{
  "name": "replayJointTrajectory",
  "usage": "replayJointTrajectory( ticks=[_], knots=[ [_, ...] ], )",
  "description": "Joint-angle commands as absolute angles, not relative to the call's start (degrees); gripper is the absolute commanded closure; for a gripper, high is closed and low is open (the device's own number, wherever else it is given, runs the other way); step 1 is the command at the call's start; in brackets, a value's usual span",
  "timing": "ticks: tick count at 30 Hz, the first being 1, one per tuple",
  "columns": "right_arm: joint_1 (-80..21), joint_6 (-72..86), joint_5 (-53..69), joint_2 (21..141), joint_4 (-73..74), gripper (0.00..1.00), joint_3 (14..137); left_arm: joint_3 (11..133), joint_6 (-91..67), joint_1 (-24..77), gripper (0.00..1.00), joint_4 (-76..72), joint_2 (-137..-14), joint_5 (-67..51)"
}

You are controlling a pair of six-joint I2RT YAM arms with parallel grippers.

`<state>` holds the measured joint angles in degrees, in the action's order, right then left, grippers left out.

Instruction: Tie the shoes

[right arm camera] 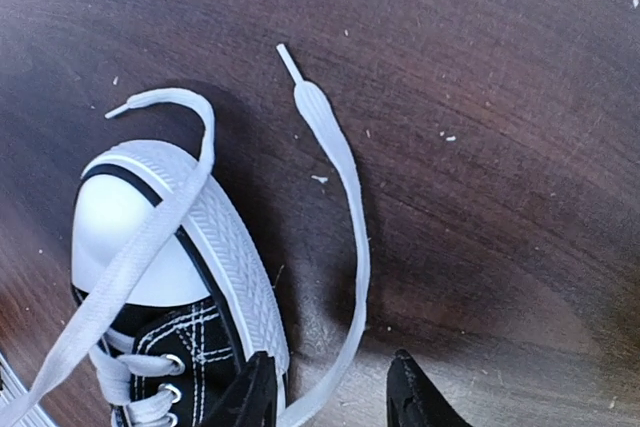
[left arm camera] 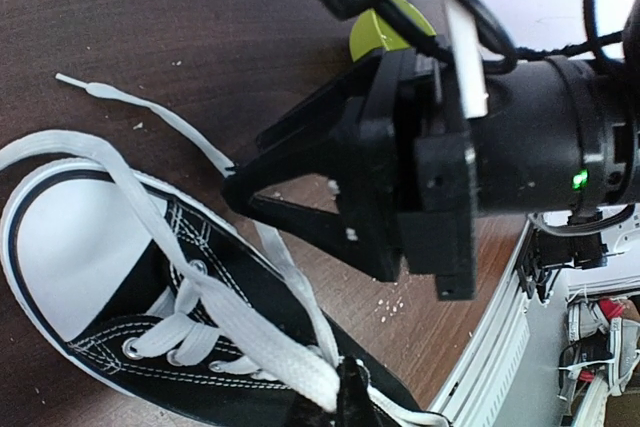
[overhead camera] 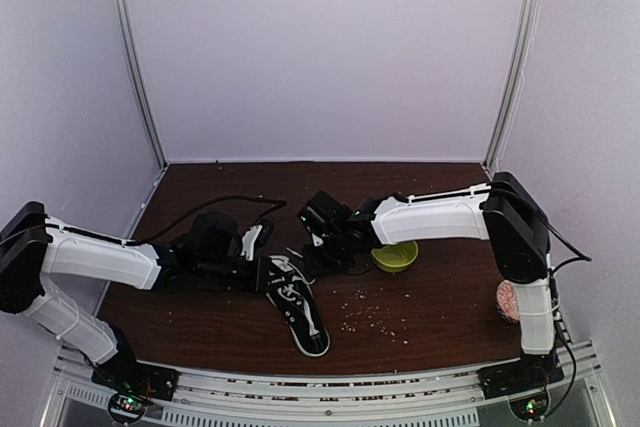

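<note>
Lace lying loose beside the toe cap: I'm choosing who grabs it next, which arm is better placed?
Right, likely. The right gripper hangs with open jaws either side of that lace; the left gripper sits over the sneaker.

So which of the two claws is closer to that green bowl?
The right. Its gripper hangs just to the left of the green bowl; the left gripper sits farther left, at the far end of the sneaker.

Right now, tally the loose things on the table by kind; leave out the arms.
Black canvas sneaker: 1
Yellow-green bowl: 1
Pink-and-white object, too small to identify: 1
Total: 3, not counting the scattered crumbs.
</note>
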<state>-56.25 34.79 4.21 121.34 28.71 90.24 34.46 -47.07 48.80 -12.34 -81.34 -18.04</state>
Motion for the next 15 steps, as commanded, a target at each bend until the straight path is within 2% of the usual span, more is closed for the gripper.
replayJointTrajectory(
  ticks=[1, 8, 15],
  knots=[
    [-56.55, 34.7, 1.5, 123.41, 28.41, 0.65, 91.99, 36.14, -47.36, 48.96, 1.0, -15.23, -81.94, -18.89],
    [-56.71, 34.54, 0.53, 123.35, 26.68, 0.71, 90.97, 36.34, -47.63, 48.96, 1.0, -15.59, -82.22, -19.23],
    [-57.01, 37.0, -0.28, 123.92, 28.23, 0.72, 91.82, 36.27, -47.94, 49.0, 1.0, -15.91, -81.99, -19.69]
  ],
)
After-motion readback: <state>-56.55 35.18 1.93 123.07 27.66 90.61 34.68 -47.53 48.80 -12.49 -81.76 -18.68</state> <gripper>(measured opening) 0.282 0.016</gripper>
